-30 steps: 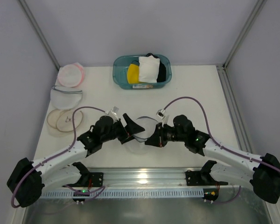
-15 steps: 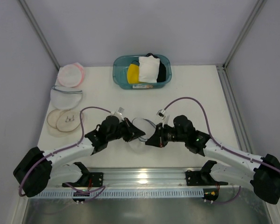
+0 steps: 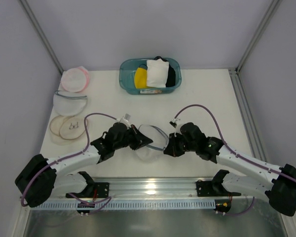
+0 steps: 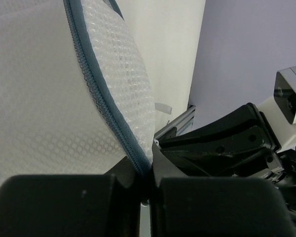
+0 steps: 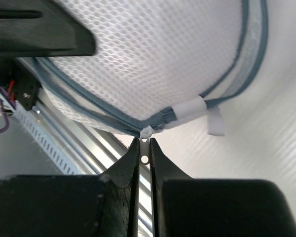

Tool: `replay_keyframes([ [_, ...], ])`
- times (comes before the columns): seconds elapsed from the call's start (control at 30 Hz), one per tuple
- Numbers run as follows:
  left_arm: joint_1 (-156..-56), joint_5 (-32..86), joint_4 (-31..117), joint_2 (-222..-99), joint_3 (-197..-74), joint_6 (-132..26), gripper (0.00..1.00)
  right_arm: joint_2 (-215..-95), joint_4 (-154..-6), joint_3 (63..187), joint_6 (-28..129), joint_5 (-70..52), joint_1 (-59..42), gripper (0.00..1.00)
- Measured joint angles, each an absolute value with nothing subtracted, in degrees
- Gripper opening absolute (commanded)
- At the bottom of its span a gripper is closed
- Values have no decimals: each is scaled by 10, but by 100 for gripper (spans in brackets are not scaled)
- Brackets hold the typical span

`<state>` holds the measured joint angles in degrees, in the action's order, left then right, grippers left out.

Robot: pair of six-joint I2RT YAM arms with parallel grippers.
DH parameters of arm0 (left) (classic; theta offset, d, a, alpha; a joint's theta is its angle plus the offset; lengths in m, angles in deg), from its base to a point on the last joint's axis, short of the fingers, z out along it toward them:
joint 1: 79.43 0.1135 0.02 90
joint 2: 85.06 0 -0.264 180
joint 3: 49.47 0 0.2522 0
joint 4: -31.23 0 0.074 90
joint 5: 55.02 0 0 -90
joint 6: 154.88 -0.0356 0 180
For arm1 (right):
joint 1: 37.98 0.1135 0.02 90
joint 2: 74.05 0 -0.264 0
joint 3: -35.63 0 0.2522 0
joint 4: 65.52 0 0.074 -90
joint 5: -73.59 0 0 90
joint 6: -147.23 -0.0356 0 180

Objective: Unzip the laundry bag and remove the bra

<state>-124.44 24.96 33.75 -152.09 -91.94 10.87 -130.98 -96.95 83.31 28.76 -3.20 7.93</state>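
Note:
The laundry bag [image 3: 149,142], white mesh with a grey-blue zipper rim, is held up off the table between both arms. My left gripper [image 3: 146,140] is shut on the bag's zipper rim [image 4: 104,106], which runs down into the pinch of the left gripper [image 4: 147,170]. My right gripper [image 3: 168,148] is shut on the small white zipper pull [image 5: 145,148] at the zipper's end, next to a white fabric tab [image 5: 215,121]. Mesh of the bag [image 5: 153,54] fills the upper part of the right wrist view. The bra is hidden; only white mesh shows.
A teal basket [image 3: 125,81] at the back holds a yellow garment [image 3: 140,77] and a white square pad [image 3: 157,73]. At the left lie a pink-rimmed pouch [image 3: 74,79], a white mesh pouch [image 3: 69,102] and a beige-rimmed pouch [image 3: 66,128]. A metal rail [image 3: 148,190] borders the near edge.
My left gripper shut on the bag's zipper rim. The right gripper shifted slightly right with the pull, and the bag now hangs stretched between both.

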Motion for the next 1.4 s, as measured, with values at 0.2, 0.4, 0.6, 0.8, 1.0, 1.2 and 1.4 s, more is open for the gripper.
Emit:
replay_keyframes([
  [0.2,-1244,251,342,-1521,-921,95,62,-1310,-1019,840,291,-99,80,4],
  [0.4,-1242,265,349,-1505,-921,92,97,-1315,-1081,853,302,-188,80,4],
  [0.6,-1242,285,379,-1464,-921,82,100,-1336,-1135,886,299,-310,80,22],
  [0.8,-1241,318,445,-1393,-921,67,99,-1328,-1187,917,277,-423,79,95],
  [1.0,-1241,353,507,-1325,-921,59,99,-1265,-1200,943,295,-425,79,100],
  [1.2,-1240,380,562,-1267,-921,51,99,-1238,-1180,959,331,-350,150,100],
  [1.4,-1240,395,600,-1228,-921,51,99,-1355,-1183,1016,353,-375,285,99],
])
